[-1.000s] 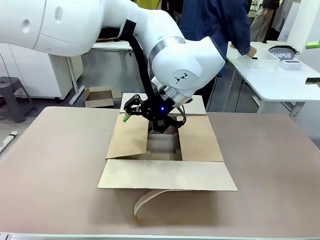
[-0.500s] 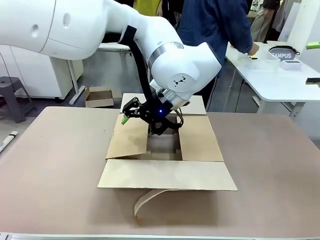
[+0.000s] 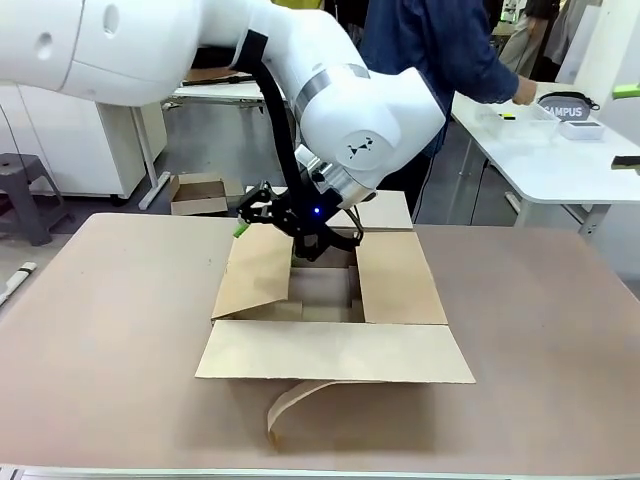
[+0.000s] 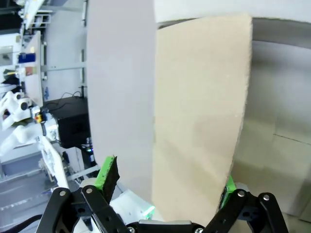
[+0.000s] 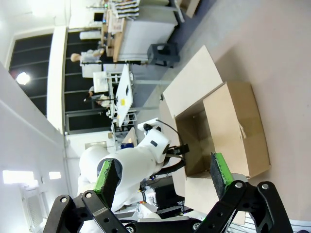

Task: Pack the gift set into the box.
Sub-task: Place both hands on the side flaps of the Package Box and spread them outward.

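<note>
**Inspector:** Position of the task items?

**Surveyor:** The box (image 3: 335, 350) sits mid-desk (image 3: 100, 330) with its front flap turned out and its side flaps leaning inward. Its long axis runs left to right across the robot's front. Where the gift set lies, I cannot tell.

**Inspector:** And the claws relative to it?

**Surveyor:** The left claw (image 3: 285, 232) hangs over the far-left corner of the opening, with the box directly beneath it. In its wrist view the fingers are spread wide and the left flap (image 4: 199, 97) stands between the pads, not pinched. The right claw (image 5: 164, 177) is also spread and holds nothing. It is well apart from the box and looks down on it from high up. I judge the left arm much the nearer for any work at the opening.

**Inspector:** Changes against the earlier frames?

**Surveyor:** A second ago the left claw sat lower, at the mouth of the opening. It has since risen and drifted toward the robot's left. The box has not shifted. The person's hand (image 3: 525, 92) has reached farther over the side table (image 3: 560, 170).
</note>
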You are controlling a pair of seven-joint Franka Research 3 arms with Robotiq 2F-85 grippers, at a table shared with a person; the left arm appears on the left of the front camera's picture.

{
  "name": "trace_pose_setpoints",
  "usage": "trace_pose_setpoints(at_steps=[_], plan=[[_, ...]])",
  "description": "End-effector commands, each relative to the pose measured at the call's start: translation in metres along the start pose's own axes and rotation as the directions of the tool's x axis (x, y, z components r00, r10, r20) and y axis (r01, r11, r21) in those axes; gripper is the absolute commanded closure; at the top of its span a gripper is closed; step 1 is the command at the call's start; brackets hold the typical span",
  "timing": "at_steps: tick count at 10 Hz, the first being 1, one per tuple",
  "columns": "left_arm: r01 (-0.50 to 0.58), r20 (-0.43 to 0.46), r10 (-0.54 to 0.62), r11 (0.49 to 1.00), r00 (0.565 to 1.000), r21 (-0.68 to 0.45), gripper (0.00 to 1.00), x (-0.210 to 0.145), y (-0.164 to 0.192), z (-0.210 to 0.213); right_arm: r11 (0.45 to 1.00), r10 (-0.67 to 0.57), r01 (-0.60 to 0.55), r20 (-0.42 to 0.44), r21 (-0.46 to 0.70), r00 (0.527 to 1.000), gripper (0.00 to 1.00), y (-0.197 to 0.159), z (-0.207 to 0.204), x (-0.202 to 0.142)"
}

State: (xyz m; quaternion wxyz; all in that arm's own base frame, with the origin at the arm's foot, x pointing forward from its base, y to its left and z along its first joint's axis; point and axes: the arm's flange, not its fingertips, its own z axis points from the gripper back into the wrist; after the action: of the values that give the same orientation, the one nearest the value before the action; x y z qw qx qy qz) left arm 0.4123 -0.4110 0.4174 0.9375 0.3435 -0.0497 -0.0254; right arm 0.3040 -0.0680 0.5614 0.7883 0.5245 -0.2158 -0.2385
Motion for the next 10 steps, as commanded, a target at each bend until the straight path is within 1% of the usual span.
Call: trace_pose_setpoints(at_steps=[1, 3, 5, 6, 7, 8, 9, 10], plan=[[-0.016, 0.001, 0.016, 0.999, 1.000, 0.041, 0.00, -0.006, 0.022, -0.004, 1.000, 0.003, -0.003, 0.002, 0.021, 1.000, 0.00, 0.000, -0.003, -0.001], [-0.046, 0.009, 0.046, 0.999, 0.999, 0.013, 0.00, -0.010, 0.047, -0.003, 1.000, 0.003, -0.003, 0.002, 0.021, 1.000, 0.00, 0.000, -0.003, -0.001], [-0.064, -0.016, 0.063, 0.998, 0.998, -0.027, 0.00, -0.017, 0.076, -0.010, 1.000, 0.003, -0.003, 0.002, 0.021, 1.000, 0.00, 0.000, -0.003, -0.001], [-0.046, -0.026, 0.044, 0.995, 0.999, -0.093, 0.00, -0.020, 0.090, -0.017, 1.000, 0.003, -0.003, 0.002, 0.021, 1.000, 0.00, 0.000, -0.003, -0.001], [-0.017, -0.016, 0.015, 0.987, 1.000, -0.158, 0.00, -0.023, 0.098, -0.023, 1.000, 0.003, -0.003, 0.002, 0.021, 1.000, 0.00, 0.000, -0.003, -0.001], [-0.006, -0.010, 0.004, 0.983, 1.000, -0.184, 0.00, -0.026, 0.108, -0.031, 1.000, 0.003, -0.003, 0.002, 0.021, 1.000, 0.00, 0.000, -0.003, -0.001], [0.005, -0.001, -0.005, 0.970, 1.000, -0.241, 0.00, -0.030, 0.121, -0.040, 1.000, 0.003, -0.003, 0.002, 0.021, 1.000, 0.00, 0.000, -0.003, -0.001], [0.000, 0.003, 0.001, 0.947, 1.000, -0.323, 0.00, -0.034, 0.137, -0.050, 1.000, 0.003, -0.003, 0.002, 0.021, 1.000, 0.00, 0.000, -0.003, -0.001]])
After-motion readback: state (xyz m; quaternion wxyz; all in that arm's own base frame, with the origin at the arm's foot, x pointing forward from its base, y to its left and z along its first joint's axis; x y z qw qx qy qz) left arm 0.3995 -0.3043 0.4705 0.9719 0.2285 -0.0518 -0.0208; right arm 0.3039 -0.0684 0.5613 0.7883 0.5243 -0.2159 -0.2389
